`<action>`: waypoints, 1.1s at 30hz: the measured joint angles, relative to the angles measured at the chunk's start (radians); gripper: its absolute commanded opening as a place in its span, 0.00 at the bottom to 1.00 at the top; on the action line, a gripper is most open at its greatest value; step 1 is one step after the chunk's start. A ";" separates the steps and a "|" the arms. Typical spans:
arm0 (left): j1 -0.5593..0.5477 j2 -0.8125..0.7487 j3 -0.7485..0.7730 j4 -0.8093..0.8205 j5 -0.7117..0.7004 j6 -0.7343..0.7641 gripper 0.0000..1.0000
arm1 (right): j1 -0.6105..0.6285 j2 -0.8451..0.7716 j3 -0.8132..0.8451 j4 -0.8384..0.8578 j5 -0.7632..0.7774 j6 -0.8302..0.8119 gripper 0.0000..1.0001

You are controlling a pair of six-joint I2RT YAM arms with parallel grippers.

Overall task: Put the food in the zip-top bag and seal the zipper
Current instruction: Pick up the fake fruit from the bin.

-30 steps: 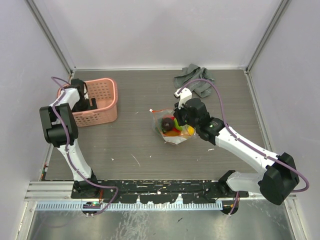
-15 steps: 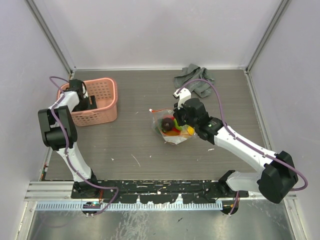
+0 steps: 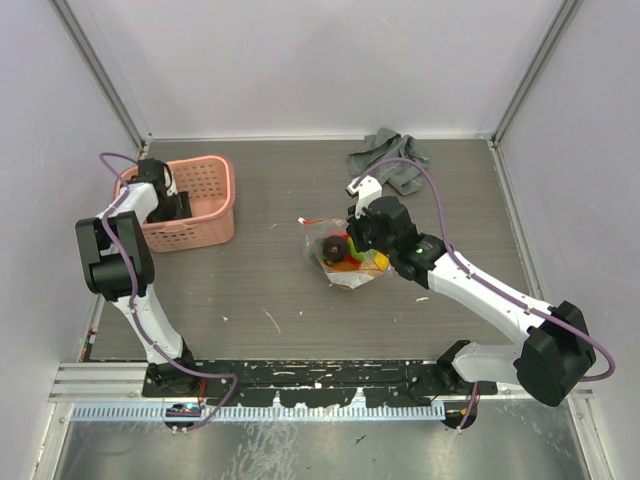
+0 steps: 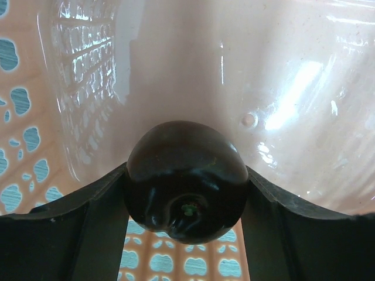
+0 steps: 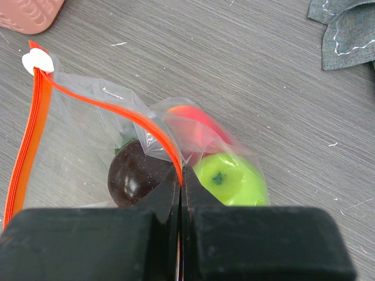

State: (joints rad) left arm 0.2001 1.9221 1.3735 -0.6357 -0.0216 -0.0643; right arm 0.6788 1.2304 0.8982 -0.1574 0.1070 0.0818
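The zip-top bag point(image 3: 340, 258) lies mid-table, clear and crinkly point(image 5: 76, 134). Inside it show a dark purple-brown fruit point(image 5: 133, 178), a green apple point(image 5: 233, 178) and a red fruit point(image 5: 193, 124). Its zipper point(image 5: 120, 106) curves open, with the white slider point(image 5: 37, 60) at the far end. My right gripper point(image 5: 180, 175) is shut on the zipper strip and shows in the top view point(image 3: 352, 238). My left gripper point(image 3: 183, 205) is down inside the pink basket point(image 3: 229, 200), closing on a dark glossy round fruit point(image 4: 186, 181) just above the basket floor point(image 4: 281, 88).
A crumpled grey cloth point(image 3: 392, 160) lies at the back right, also in the right wrist view point(image 5: 345, 29). The basket's perforated walls point(image 4: 23, 117) close in around my left gripper. Grey walls enclose the table on three sides.
My left arm shifted slightly toward the back over the basket. My right gripper and the bag have barely moved.
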 measured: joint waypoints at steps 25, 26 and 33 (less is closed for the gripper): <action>0.003 -0.291 -0.041 0.011 0.069 -0.084 0.53 | 0.000 0.000 0.003 -0.047 0.049 0.009 0.04; 0.003 -0.313 -0.041 0.009 0.077 -0.091 0.53 | 0.000 0.000 0.008 -0.055 0.051 0.012 0.04; 0.003 -0.446 -0.040 0.003 0.144 -0.150 0.53 | 0.000 -0.003 0.053 -0.093 0.056 0.048 0.04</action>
State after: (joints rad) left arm 0.2031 1.4761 1.3331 -0.6331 0.1223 -0.2146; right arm 0.6788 1.2274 0.9508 -0.2504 0.1635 0.1299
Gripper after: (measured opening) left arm 0.652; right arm 0.045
